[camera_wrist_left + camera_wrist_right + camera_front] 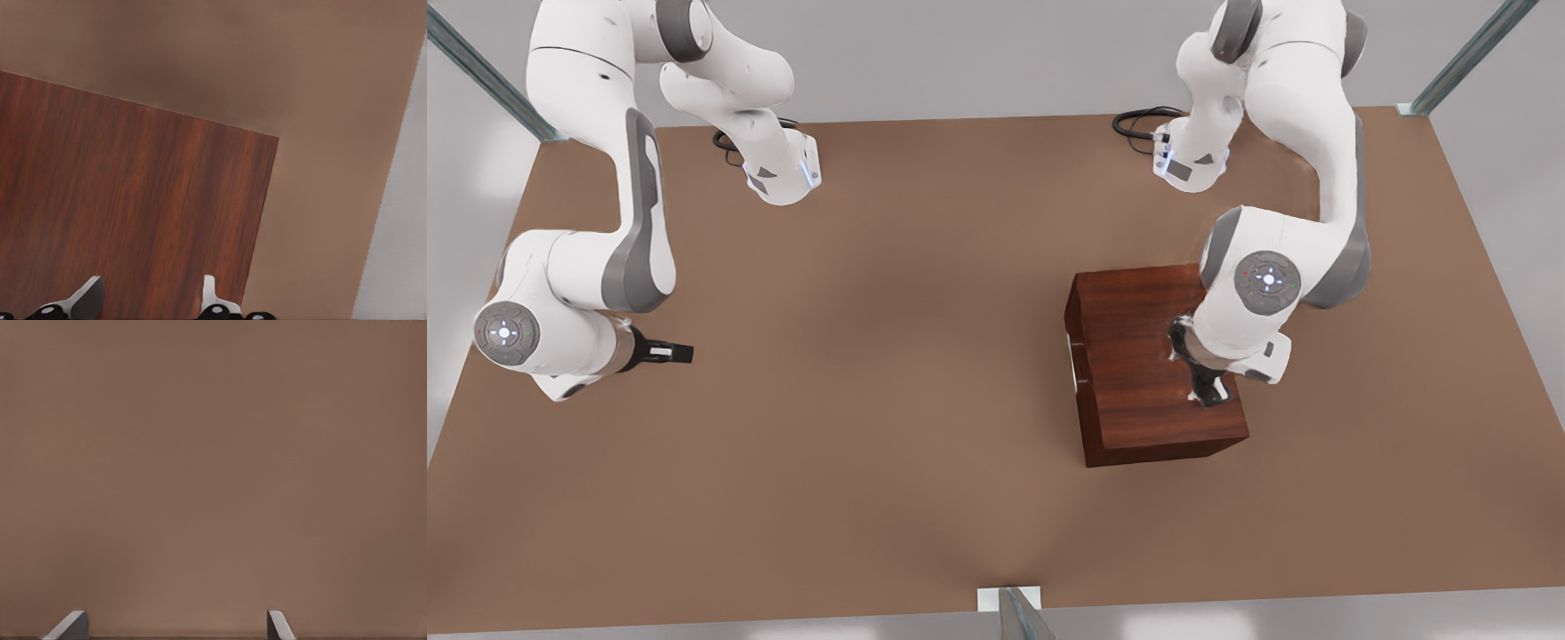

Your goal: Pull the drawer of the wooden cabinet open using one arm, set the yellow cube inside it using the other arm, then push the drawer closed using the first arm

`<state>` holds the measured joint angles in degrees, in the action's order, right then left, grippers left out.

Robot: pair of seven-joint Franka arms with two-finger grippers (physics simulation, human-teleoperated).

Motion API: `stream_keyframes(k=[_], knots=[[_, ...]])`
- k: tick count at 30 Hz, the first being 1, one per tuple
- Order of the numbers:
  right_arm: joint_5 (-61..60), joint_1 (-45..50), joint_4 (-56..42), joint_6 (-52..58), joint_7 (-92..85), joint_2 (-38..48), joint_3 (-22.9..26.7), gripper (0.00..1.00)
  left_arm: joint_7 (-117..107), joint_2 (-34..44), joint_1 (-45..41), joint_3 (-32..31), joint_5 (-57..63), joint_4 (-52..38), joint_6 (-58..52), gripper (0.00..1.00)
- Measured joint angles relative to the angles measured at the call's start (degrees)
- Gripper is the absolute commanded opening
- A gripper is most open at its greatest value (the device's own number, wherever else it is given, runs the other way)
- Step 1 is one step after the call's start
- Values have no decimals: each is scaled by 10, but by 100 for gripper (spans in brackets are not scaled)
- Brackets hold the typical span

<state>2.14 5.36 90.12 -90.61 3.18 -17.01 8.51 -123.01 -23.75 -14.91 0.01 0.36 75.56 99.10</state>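
The wooden cabinet (1138, 391) stands on the table at the front view's right, dark reddish-brown, and its grained top (133, 200) is seen from above in the left wrist view. Its drawer (1073, 331) faces the front view's left and sits flush, with the silver handle (1076, 364) on the front. My left gripper (1208, 389) (150, 297) hovers over the cabinet top, open and holding nothing. Far off at the front view's left, my right gripper (680, 353) (175, 625) is low over bare table, open and holding nothing. The yellow cube is out of view.
The brown table (889, 373) spreads wide between the two arms. Both arm bases (783, 178) (1187, 164) are bolted near the far edge. A table edge (393, 220) runs close beside the cabinet.
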Motion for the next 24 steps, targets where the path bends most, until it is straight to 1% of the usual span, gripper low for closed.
stream_keyframes(k=[1, 2, 4, 6, 7, 15, 24], knots=[[0, 1, 0, 5, -2, -1, 0, 100, 60, 23, 60, -1, -28, 3, -17, 100], [0, 2, 0, 10, -4, -2, 0, 100, 121, 35, 92, -3, -40, -7, -33, 100], [-1, 2, -2, 17, -7, -3, 0, 100, 244, 47, 107, -6, -57, -9, -53, 100], [-2, 3, -10, 25, -10, -3, 0, 100, 359, 114, 108, -8, -59, 104, -28, 100], [-2, 3, -12, 28, -12, -3, 0, 100, 413, 124, 107, -8, -58, 116, -16, 100], [-1, 3, -14, 42, -20, -3, 0, 100, 748, 121, 99, -10, -54, 103, 20, 100], [0, 3, -15, 49, -26, -3, -1, 100, 979, 115, 98, -10, -54, 85, 14, 100]])
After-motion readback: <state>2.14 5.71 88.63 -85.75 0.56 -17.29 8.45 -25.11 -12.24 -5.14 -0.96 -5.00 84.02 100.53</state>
